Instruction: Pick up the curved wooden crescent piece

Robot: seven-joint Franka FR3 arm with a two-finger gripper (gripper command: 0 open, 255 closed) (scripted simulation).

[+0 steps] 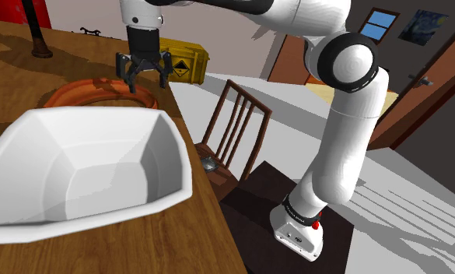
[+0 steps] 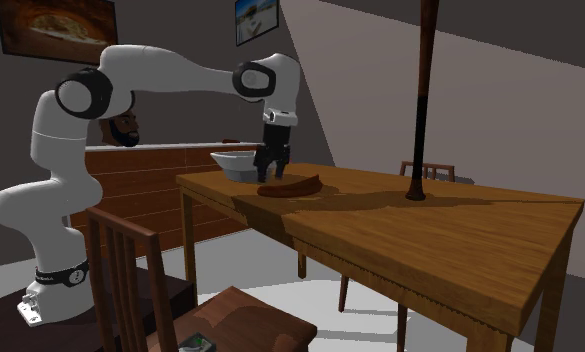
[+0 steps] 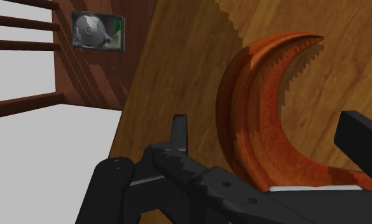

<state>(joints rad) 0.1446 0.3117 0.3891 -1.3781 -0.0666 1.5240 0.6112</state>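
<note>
Tool (image 3: 270,137) spread wide and empty, poised over the crescent piece (image 3: 254,114) on the tabletop (image 3: 191,76). Recommendation: descend straight, straddle the crescent's thick middle, then close.

In the shoulder view a white bowl (image 1: 78,167) crowds the counter (image 1: 15,82) at 7 o'clock of the gripper (image 1: 146,78). A yellow crate (image 1: 183,62) stands at 2 o'clock; bare counter lies open toward 10 o'clock.

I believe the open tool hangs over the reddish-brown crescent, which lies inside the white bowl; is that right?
Not quite: the crescent lies on the table beside the bowl, not inside it, as the second exterior view shows. The open tool does hang over it.
</note>
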